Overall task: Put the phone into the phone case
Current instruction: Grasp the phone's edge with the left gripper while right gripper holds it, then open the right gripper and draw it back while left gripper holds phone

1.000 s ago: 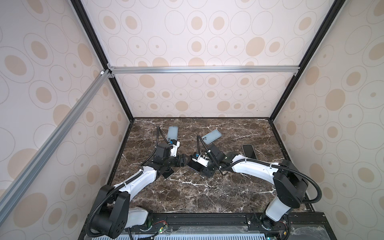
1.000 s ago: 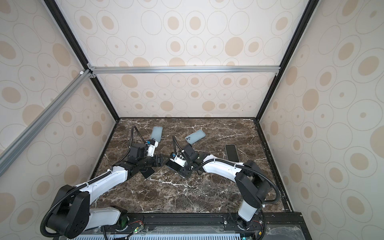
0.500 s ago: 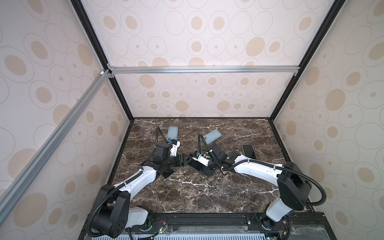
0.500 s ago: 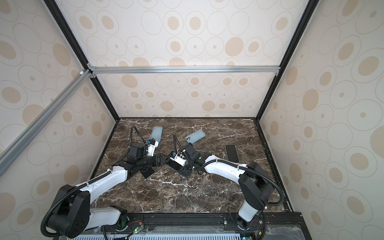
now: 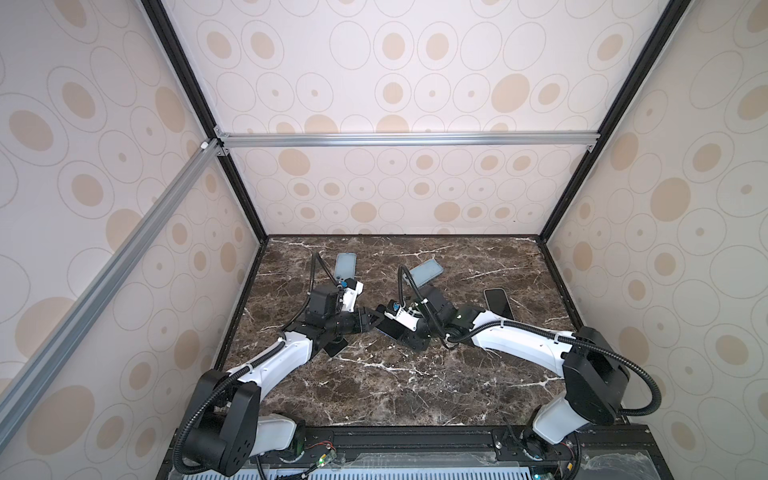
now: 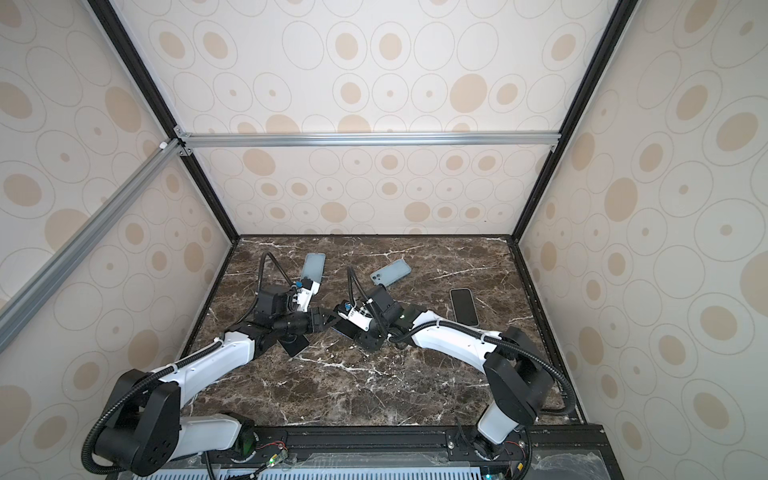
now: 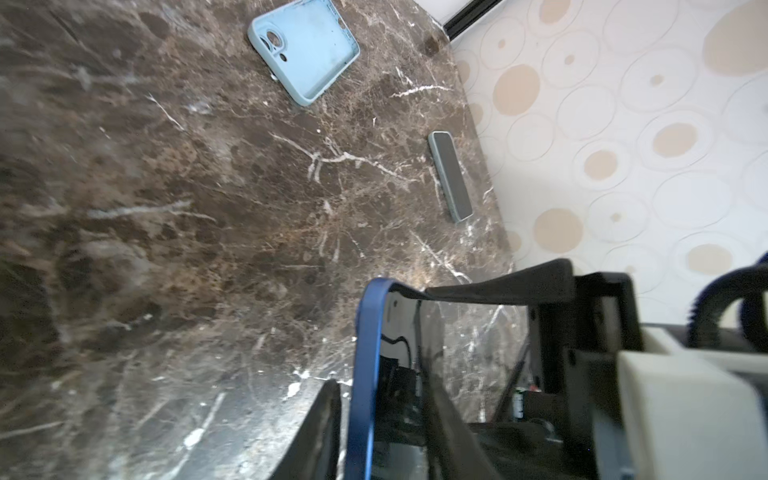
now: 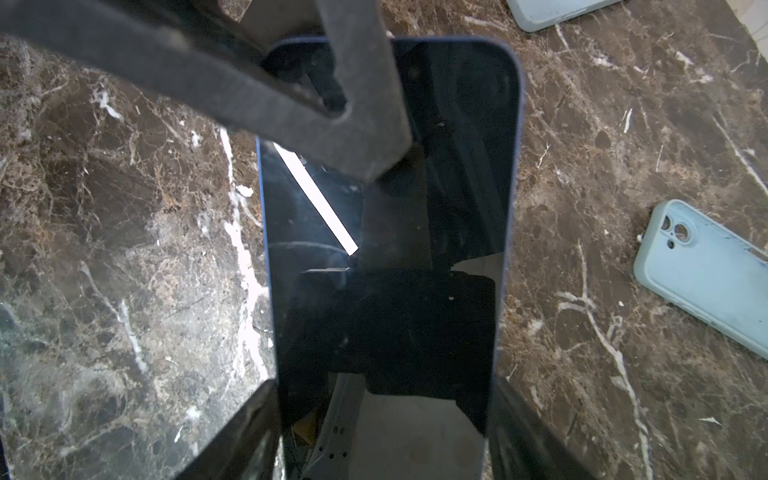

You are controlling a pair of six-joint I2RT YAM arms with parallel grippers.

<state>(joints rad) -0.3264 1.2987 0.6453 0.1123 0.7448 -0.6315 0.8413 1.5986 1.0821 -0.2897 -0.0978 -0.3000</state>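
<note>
The brown marble worktop has white lines in it. The left arm and the right arm reach in from the front. The left gripper and the right gripper meet in the middle. A dark flat phone is between them, held in the right gripper. A light blue phone case lies behind the left gripper. A tilted light blue phone case lies behind the right gripper. A black phone lies flat near the worktop's right edge.

Both top views: mounted high over the front edge, facing down and toward the back wall, far off, covering nearly the same whole counter. Left wrist view: close, skimming low across the counter. Right wrist view: very close, facing down onto the phone screen. Shares that phone with the left wrist view.
</note>
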